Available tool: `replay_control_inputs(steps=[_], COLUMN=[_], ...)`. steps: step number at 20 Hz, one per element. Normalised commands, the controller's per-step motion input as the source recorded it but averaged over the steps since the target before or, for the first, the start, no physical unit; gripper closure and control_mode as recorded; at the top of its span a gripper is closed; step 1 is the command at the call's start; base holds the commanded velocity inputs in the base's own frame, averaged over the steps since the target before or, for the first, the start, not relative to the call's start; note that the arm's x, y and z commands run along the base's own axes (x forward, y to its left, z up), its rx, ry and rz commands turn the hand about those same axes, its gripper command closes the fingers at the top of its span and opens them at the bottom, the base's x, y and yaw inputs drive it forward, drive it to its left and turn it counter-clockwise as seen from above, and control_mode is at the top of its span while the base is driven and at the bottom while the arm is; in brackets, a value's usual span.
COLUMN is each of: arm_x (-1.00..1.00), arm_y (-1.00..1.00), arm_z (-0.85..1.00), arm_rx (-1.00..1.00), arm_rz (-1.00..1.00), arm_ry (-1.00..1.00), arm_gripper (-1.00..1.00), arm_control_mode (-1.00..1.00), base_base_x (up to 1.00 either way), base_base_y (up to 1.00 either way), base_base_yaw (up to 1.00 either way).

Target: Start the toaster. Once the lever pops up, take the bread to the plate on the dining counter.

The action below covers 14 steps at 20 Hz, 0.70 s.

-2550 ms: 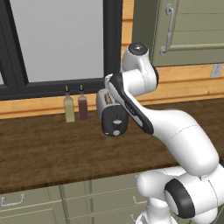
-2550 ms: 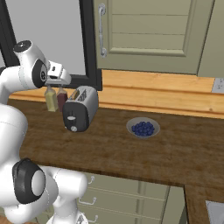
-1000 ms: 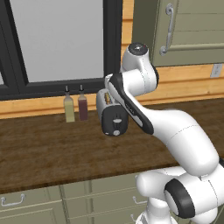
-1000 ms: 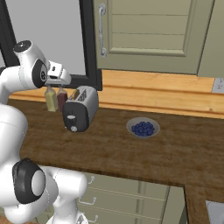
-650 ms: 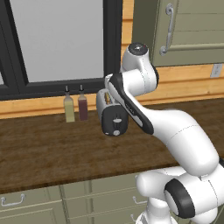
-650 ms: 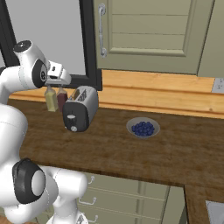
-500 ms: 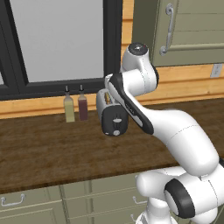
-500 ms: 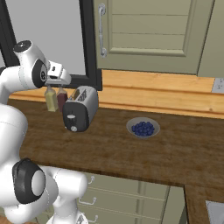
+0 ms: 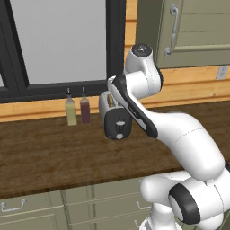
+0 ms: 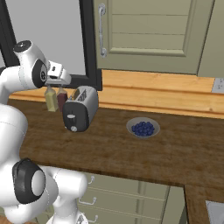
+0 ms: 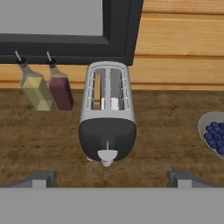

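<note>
1. Tool (image 11: 112,177) hangs wide open above the toaster (image 11: 107,114), holding nothing.
2. Bread (image 11: 97,91) sits in the toaster's slot.
3. Risk: descending off-centre, a fingertip misses the small lever (image 11: 107,154).

Definitely a home kitchen. Straight ahead of the hand there's a dark wooden worktop (image 11: 175,131) with a two-slot toaster (image 11: 107,116) sitting on it, and just off to the hand's left are two little bottles (image 11: 46,85), one with pale oil, one dark red. A bowl of blueberries (image 11: 214,138) sits to the hand's right. Past the toaster is a light wood backsplash and a black-framed window (image 10: 89,48). Olive-green cupboard doors (image 10: 144,33) hang above, with matching drawers (image 9: 45,209) with metal handles under the worktop.
</note>
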Motion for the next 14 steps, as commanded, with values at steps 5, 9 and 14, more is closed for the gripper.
replay_control_inputs(steps=[5,9,14], arm_x=[0.0,0.0,0.0], arm_y=[0.0,0.0,0.0], arm_z=[0.0,0.0,0.0], arm_rx=[0.0,0.0,0.0], arm_rz=[0.0,0.0,0.0], arm_ry=[0.0,0.0,-0.03], arm_gripper=[-1.0,-1.0,-1.0], arm_control_mode=[-1.0,-1.0,-1.0], base_base_x=[0.0,0.0,0.0], base_base_y=[0.0,0.0,0.0], base_base_yaw=[0.0,0.0,0.0])
